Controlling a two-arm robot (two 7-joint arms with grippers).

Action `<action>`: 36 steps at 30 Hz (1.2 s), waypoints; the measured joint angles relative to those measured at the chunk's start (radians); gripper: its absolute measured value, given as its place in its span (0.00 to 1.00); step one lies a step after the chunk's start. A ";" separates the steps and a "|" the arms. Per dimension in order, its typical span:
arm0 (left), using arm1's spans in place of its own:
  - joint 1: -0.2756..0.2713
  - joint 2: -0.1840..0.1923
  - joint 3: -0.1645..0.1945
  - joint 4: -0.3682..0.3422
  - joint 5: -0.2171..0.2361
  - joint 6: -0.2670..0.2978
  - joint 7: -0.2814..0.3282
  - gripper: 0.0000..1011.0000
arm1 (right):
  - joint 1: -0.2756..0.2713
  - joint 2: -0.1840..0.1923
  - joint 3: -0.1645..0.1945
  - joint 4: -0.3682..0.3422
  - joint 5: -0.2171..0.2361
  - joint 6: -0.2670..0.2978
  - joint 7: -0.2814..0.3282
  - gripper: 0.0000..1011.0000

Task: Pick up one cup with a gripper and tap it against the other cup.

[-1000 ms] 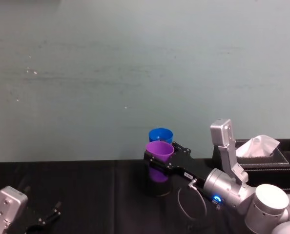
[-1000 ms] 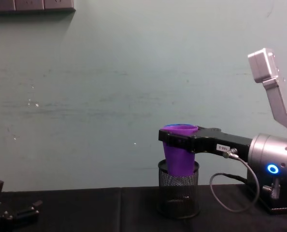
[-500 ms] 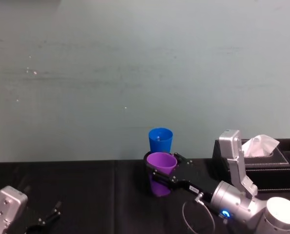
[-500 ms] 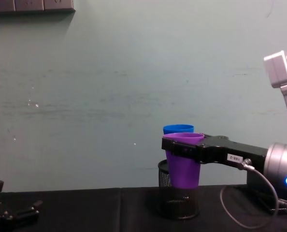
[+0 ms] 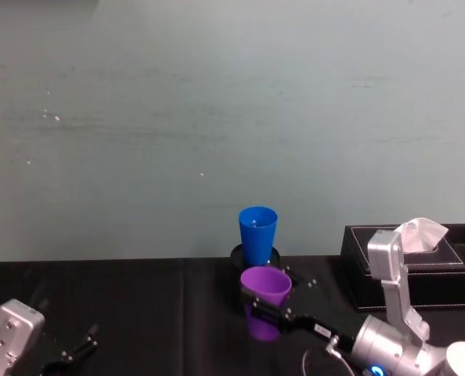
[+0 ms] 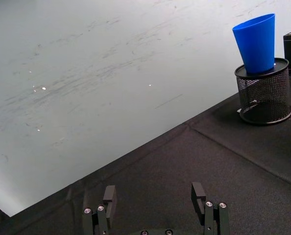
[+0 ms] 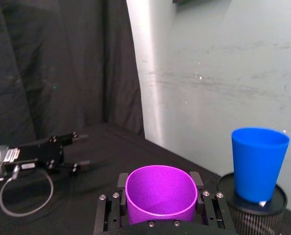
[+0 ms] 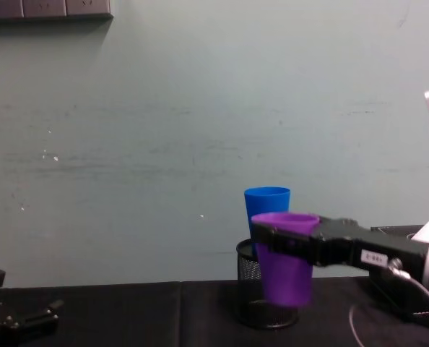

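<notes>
Your right gripper [image 7: 160, 220] has its jaws clamped on either side of the purple tumbler [image 8: 285, 256], just under the rim, holding it upright above the black tablecloth [image 6: 224, 161]. The blue tumbler [image 5: 257, 234] stands behind it on the upturned black mesh pen holder [image 6: 263, 93], apart from the purple one in the wrist view; from the chest the two overlap. The left gripper [image 6: 155, 205] rests low at the left, jaws wide.

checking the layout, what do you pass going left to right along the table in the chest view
left gripper → blue cup standing on the black mesh pen holder → purple cup held in the right gripper
</notes>
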 joint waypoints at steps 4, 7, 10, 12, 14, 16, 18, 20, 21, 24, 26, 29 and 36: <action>0.000 0.000 0.000 0.000 0.000 0.000 0.000 0.99 | -0.022 0.013 -0.008 -0.008 0.009 -0.007 0.004 0.75; 0.000 0.000 0.000 0.000 0.000 0.000 0.000 0.99 | -0.033 0.021 -0.018 -0.006 0.012 -0.022 0.010 0.75; 0.000 0.000 0.000 0.000 0.000 0.000 0.000 0.99 | -0.043 0.026 -0.029 0.004 0.012 -0.043 0.016 0.75; 0.000 0.000 0.000 0.000 0.000 0.000 0.000 0.99 | -0.049 0.027 -0.035 0.013 0.015 -0.059 0.020 0.75; 0.000 0.000 0.000 0.000 0.000 0.000 0.000 0.99 | -0.053 0.028 -0.041 0.024 0.017 -0.073 0.022 0.75; 0.000 0.000 0.000 0.000 0.000 0.000 0.000 0.99 | -0.054 0.027 -0.044 0.032 0.018 -0.081 0.024 0.75; 0.000 0.000 0.000 0.000 0.000 0.000 0.000 0.99 | -0.055 0.027 -0.048 0.043 0.018 -0.094 0.026 0.75; 0.000 0.000 0.000 0.000 0.000 0.000 0.000 0.99 | -0.055 0.027 -0.051 0.048 0.018 -0.102 0.028 0.75; 0.000 0.000 0.000 0.000 0.000 0.000 0.000 0.99 | -0.055 0.026 -0.053 0.055 0.018 -0.110 0.032 0.75; 0.000 0.000 0.000 0.000 0.000 0.000 0.000 0.99 | -0.052 0.024 -0.058 0.067 0.017 -0.123 0.035 0.75; 0.000 0.000 0.000 0.000 0.000 0.000 0.000 0.99 | -0.051 0.023 -0.060 0.072 0.016 -0.129 0.036 0.75; 0.000 0.000 0.000 0.000 0.000 0.000 0.000 0.99 | -0.051 0.021 -0.063 0.081 0.015 -0.136 0.038 0.75; 0.000 0.000 0.000 0.000 0.000 0.000 0.000 0.99 | -0.051 0.014 -0.068 0.106 0.009 -0.154 0.044 0.75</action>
